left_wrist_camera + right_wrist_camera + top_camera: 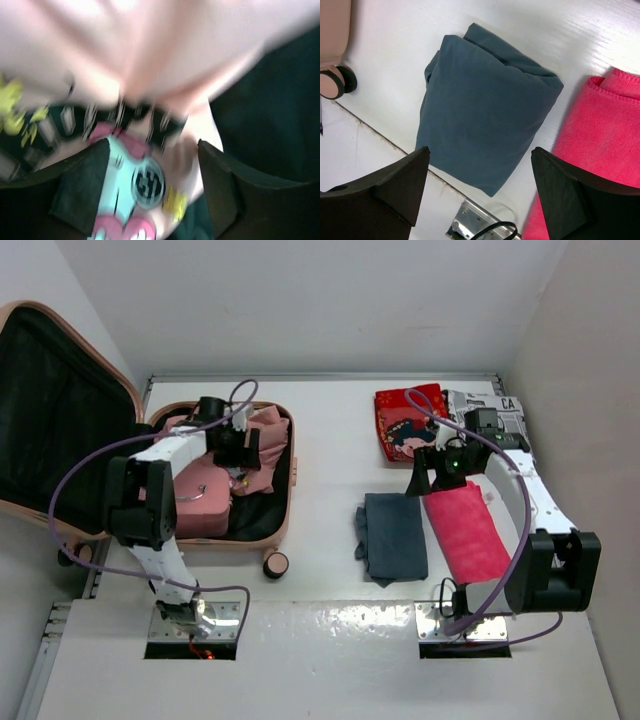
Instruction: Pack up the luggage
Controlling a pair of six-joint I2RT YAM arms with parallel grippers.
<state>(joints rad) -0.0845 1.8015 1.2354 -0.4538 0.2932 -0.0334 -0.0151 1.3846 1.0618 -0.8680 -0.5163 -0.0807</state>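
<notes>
peach-pink luggage lying open beneath the left gripper, black-lined lid leaning back to that gripper's left, base holding pink clothes and a small pink box on the gripper's near side. jaws parted inside the case, blurred patterned cloth between the fingers; cannot tell whether touching. right gripper well apart from the luggage, jaws spread wide, nothing between them. hot-pink towel below to its right, folded dark blue cloth below to its left, red pouch just beyond, small luggage wheel farther left.
</notes>
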